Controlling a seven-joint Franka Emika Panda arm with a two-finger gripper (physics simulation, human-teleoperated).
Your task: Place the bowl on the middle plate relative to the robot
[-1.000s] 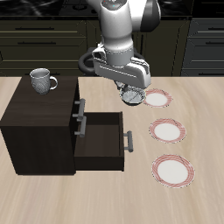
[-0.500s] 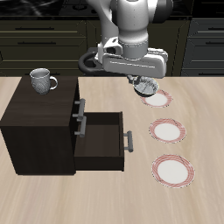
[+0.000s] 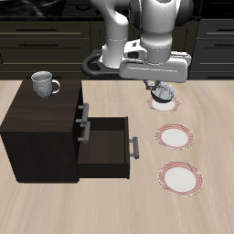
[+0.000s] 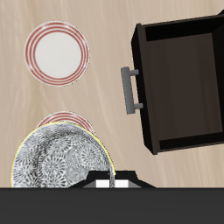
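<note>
My gripper (image 3: 163, 90) is shut on the rim of the small white-grey bowl (image 3: 163, 95) and holds it in the air, over the farthest of three red-rimmed plates as seen in the exterior view. The middle plate (image 3: 175, 137) lies flat on the table, nearer the front edge than the bowl. In the wrist view the bowl (image 4: 61, 162) with its grey pattern hangs from the gripper (image 4: 114, 180). It hides part of one plate (image 4: 54, 119), which seems to be the middle one. Another plate (image 4: 56, 51) shows whole.
A dark cabinet (image 3: 41, 128) stands beside the plates with its drawer (image 3: 105, 146) pulled open, handle toward the plates; it also shows in the wrist view (image 4: 179, 79). A grey mug (image 3: 42, 84) sits on the cabinet top. The nearest plate (image 3: 181, 178) lies by the front edge.
My gripper has carried the bowl sideways away from the cabinet, to above the row of plates, and risen a little. Nothing else has moved.
</note>
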